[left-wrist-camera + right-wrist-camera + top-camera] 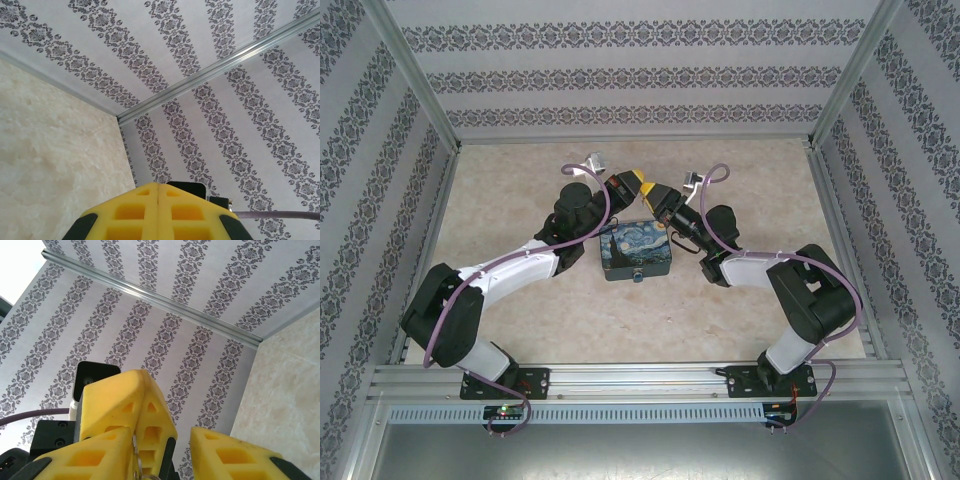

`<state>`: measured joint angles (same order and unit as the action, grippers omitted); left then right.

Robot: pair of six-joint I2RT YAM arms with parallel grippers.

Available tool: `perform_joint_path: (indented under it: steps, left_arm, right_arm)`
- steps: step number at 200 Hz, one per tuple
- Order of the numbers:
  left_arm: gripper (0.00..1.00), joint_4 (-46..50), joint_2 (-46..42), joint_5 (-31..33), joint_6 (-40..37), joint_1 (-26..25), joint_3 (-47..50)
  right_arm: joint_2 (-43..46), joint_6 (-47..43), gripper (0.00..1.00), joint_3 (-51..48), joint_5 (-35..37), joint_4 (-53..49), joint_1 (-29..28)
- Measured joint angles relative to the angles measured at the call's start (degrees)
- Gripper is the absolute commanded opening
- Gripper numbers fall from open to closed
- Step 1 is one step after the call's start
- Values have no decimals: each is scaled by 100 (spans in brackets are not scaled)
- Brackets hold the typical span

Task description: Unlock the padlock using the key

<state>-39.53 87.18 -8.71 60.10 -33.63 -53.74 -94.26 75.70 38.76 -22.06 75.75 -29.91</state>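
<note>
Both grippers are raised above the back edge of the painted box [635, 248], tips together. My left gripper [638, 182] [158, 186] is shut, its yellow fingers [131, 400] pressed tight along one seam. A thin silvery ring and metal strip, the key [135, 461], hangs out of that seam. My right gripper [659, 196] [159, 439] is open, its fingers standing on either side of the left gripper's tip, the left one close to the key. A tiny blue spot at the box's front edge looks like the padlock [638, 275]; its shackle is too small to make out.
The box lies on the beige tabletop [520, 180] between the two arms. Patterned walls and metal frame posts [420, 90] close the cell on three sides. The left wrist's black camera housing [192, 189] sits just behind my left fingertips.
</note>
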Motion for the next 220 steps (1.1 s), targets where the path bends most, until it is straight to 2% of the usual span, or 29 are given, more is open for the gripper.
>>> perform_joint_path:
  steps: [87, 139, 163, 220]
  left_arm:
    - [0, 2, 0, 44, 2, 0, 0]
    - [0, 2, 0, 105, 7, 0, 0]
    - [0, 2, 0, 140, 7, 2, 0]
    - [0, 7, 7, 149, 22, 28, 33]
  right_arm:
    - [0, 50, 34, -2, 11, 2, -74]
    - [-4, 52, 28, -2, 11, 44, -74]
    - [-4, 63, 23, -13, 13, 74, -74]
    - [-4, 70, 5, -52, 33, 168, -74]
